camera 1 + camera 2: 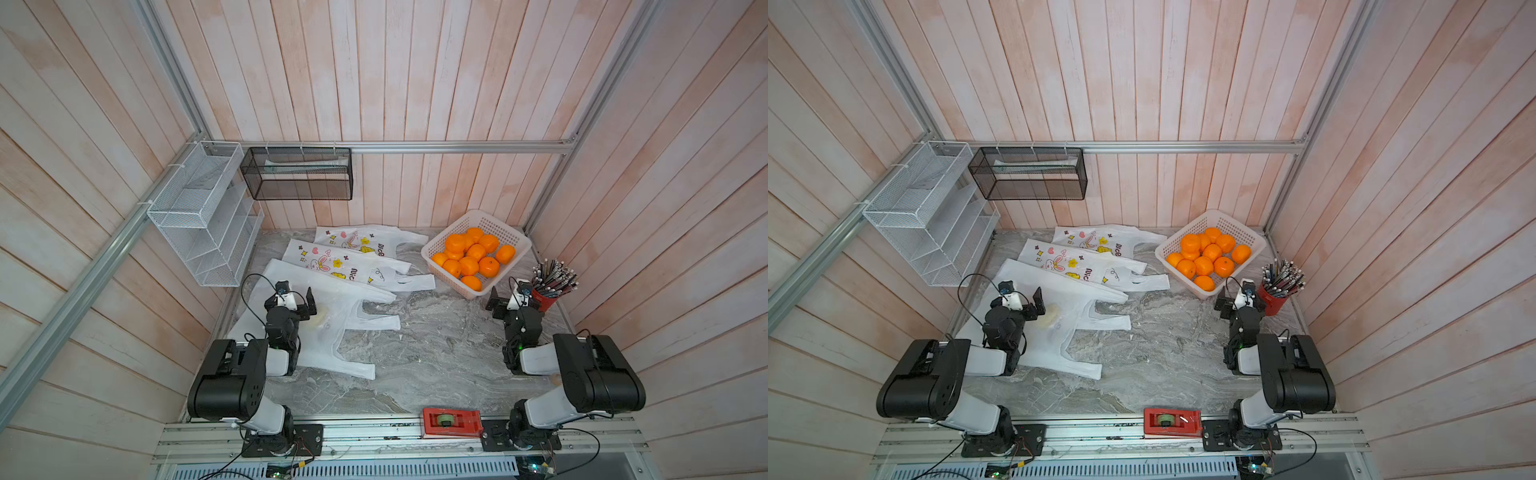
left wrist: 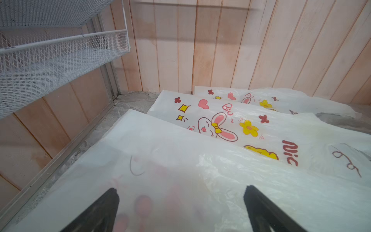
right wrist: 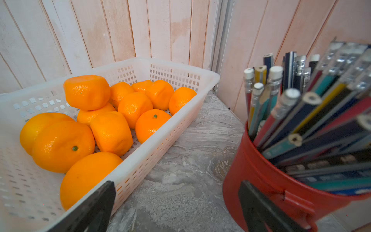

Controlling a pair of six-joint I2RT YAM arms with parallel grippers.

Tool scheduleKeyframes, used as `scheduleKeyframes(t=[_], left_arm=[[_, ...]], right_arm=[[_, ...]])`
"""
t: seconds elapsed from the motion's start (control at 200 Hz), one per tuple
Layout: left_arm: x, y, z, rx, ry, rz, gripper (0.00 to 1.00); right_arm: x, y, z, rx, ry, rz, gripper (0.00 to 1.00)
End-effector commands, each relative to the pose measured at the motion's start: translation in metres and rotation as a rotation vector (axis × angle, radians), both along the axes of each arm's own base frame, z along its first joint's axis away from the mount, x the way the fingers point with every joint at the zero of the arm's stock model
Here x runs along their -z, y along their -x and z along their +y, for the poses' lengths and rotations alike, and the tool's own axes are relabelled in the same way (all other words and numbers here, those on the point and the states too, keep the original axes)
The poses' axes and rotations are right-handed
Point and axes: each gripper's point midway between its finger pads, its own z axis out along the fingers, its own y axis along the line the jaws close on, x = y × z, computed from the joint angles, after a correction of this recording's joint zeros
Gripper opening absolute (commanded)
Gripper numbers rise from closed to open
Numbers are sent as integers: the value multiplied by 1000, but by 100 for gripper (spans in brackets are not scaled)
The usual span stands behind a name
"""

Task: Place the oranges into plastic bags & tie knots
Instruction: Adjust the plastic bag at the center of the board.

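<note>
The left end effector (image 2: 180, 193), fingers apart and empty, hangs over the nearest of the plastic bags (image 1: 332, 332) (its 2 handle loops (image 1: 382, 322) point toward the open surface (image 1: 436, 345)). The right end effector (image 3: 177, 184), likewise apart, sits just short of the basket (image 1: 498, 228), nearer the oranges (image 1: 469, 266) lying ahead-left.

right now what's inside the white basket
Only oranges show inside the basket, roughly eleven, heaped with one sitting on top of others. The basket floor beneath the heap is covered, so anything lying under them cannot be seen.
</note>
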Motion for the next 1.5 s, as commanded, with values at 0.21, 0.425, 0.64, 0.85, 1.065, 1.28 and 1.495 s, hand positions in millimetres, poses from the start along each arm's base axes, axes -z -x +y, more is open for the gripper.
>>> scheduleKeyframes(t=[0.21,0.425,0.64,0.85,1.065,1.28,1.495], left_arm=[[-6,-4,3,-11,7,-22,100],[-6,-4,2,-10,8,-23,100],[-5,-4,2,-8,7,-18,100],[-6,-4,2,-8,7,-21,100],[-7,0,2,-4,4,-34,100],[-27,11,3,-13,3,-68,100],[-50,17,1,-31,152,32,100]], right_arm=[[-2,0,-4,19,-11,-6,98],[-1,0,-4,20,-12,-3,98],[-2,0,-4,18,-11,-5,98],[-2,0,-4,18,-11,-5,99],[-3,1,-4,18,-12,-11,98],[-7,6,-5,27,-11,-36,98],[-29,14,-15,98,-69,9,99]])
